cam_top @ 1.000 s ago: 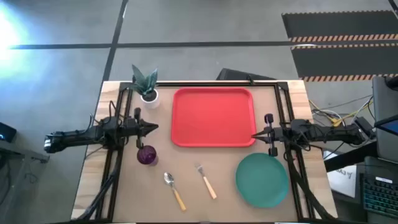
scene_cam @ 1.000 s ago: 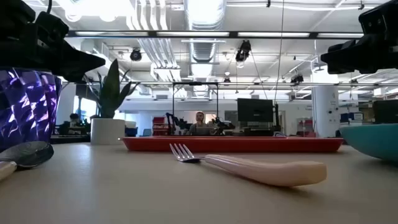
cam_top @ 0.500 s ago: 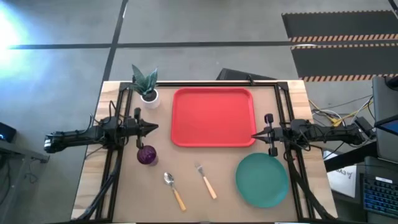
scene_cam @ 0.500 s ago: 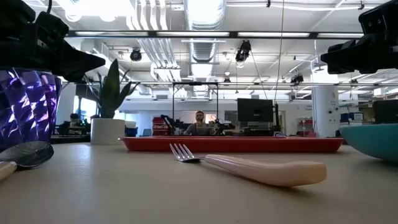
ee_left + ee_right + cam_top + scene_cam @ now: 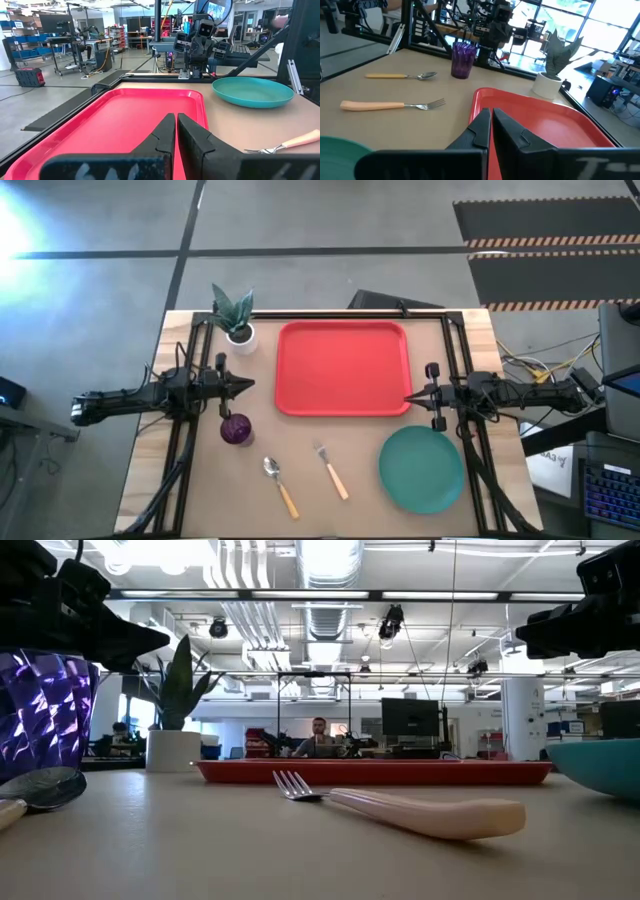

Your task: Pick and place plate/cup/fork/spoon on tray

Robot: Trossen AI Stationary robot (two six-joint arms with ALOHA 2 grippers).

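The large flat red plastic tray (image 5: 343, 368) lies bare mid-table; nearer the front edge sit the round teal plate (image 5: 421, 470), orange-handled fork (image 5: 331, 471), yellow-handled spoon (image 5: 281, 485) and purple tumbler cup (image 5: 236, 429). The left gripper (image 5: 248, 386) and right gripper (image 5: 409, 397) hover at opposite tray edges, fingers pressed together, holding nothing.

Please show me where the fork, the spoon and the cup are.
fork (image 5: 331, 471): high view, on its handle.
spoon (image 5: 271, 468): high view, on its bowl.
cup (image 5: 236, 429): high view, on its middle.

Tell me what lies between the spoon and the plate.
The fork lies between the spoon and the plate, apart from both, on bare table; the high view shows it.
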